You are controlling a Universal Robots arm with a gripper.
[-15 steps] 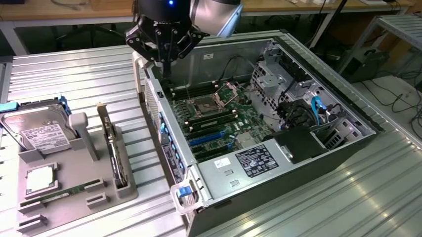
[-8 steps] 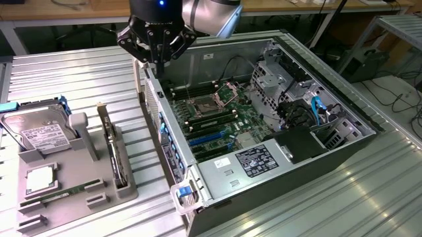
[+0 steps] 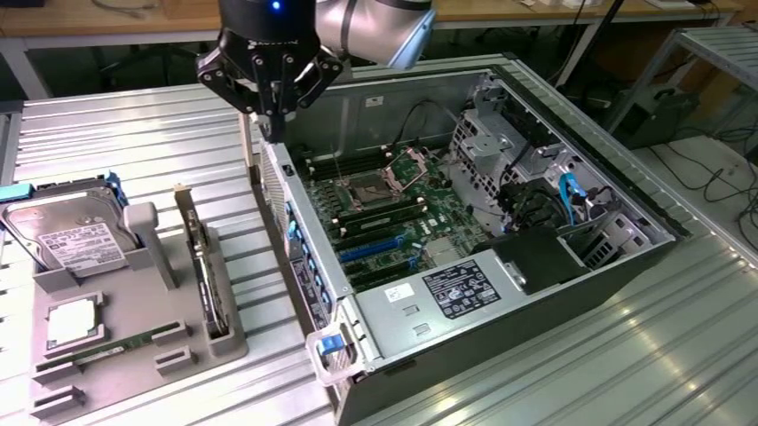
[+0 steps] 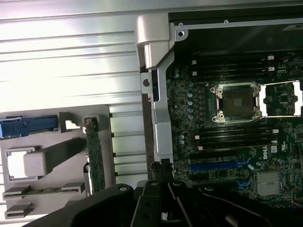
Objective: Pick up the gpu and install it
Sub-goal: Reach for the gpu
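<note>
Exterior view: gripper [image 3: 275,124], jaws together and empty, hangs above the case [image 3: 367,106] edge. Grasping the gpu [image 3: 204,266] likely requires jaws square across its upper edge.

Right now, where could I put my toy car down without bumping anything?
Two bare patches of the ribbed table: beyond the grey holder, beside the computer case, and along the case's side on the exterior view's right. Crowded: the holder, packed with the hard drive and gpu, and inside the case. The gripper hangs over the case's edge.
</note>
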